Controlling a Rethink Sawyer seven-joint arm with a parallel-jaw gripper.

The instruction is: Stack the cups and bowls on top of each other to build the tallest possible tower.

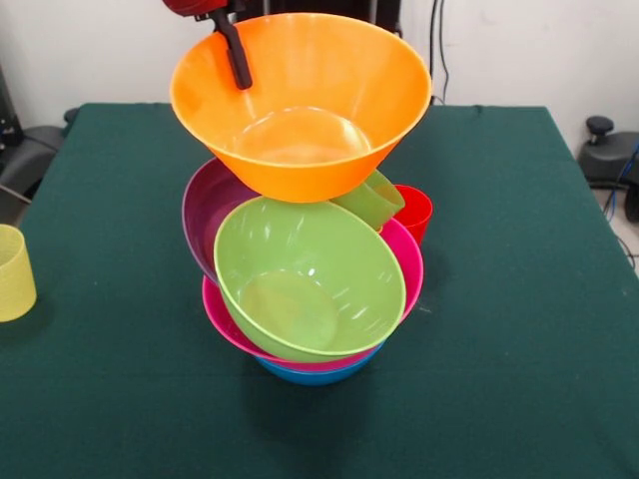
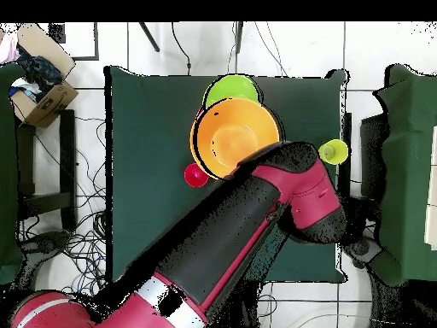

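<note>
Gripper (image 1: 232,45) pinching rim of orange bowl (image 1: 300,105), held above tilted tower (image 1: 310,289): lime bowl (image 1: 310,279), purple, pink, blue at base. Red cup (image 1: 414,212) behind. Yellow cup (image 1: 14,271) at table (image 1: 519,299) edge.

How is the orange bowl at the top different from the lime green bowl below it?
The orange bowl sits highest on the pile, nearly upright; the lime green bowl sits lower and tips toward the front camera. The orange bowl looks wider than the lime green bowl. A dark finger of the claw reaches inside the orange bowl's rim; nothing touches the lime green bowl's inside. Both are glossy and round.
</note>
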